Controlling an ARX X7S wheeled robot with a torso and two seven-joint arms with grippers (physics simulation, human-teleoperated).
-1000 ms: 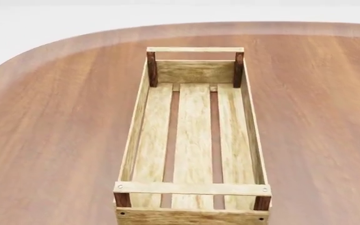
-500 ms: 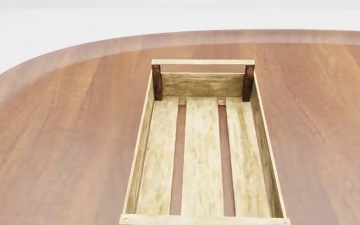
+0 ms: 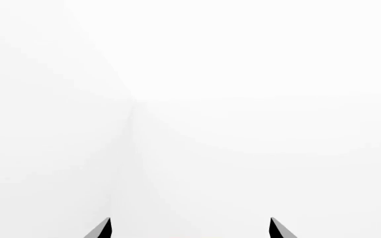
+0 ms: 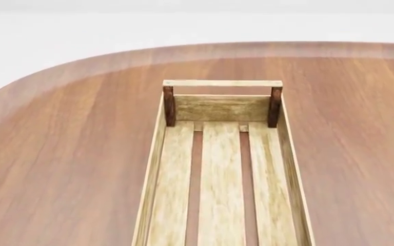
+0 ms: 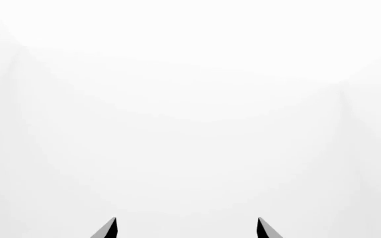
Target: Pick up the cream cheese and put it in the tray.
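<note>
Light wooden slats form the tray (image 4: pixel 221 169), a long rectangular crate with three floor boards running near to far, with dark gaps between them. Two dark brown corner posts stand at its far end, joined by a pale top bar (image 4: pixel 222 83). The near end runs out of the head view. Nothing lies on the visible floor boards.

The tray stands on a reddish-brown wooden table (image 4: pixel 60 154) with a rounded far-left edge.

The cream cheese appears in none of the views, so its location cannot be told.

Left gripper (image 3: pixel 189 232): two dark fingertips set wide apart, nothing between them, white background only. Right gripper (image 5: pixel 186 230): fingertips likewise spread, holding nothing, facing plain white.
</note>
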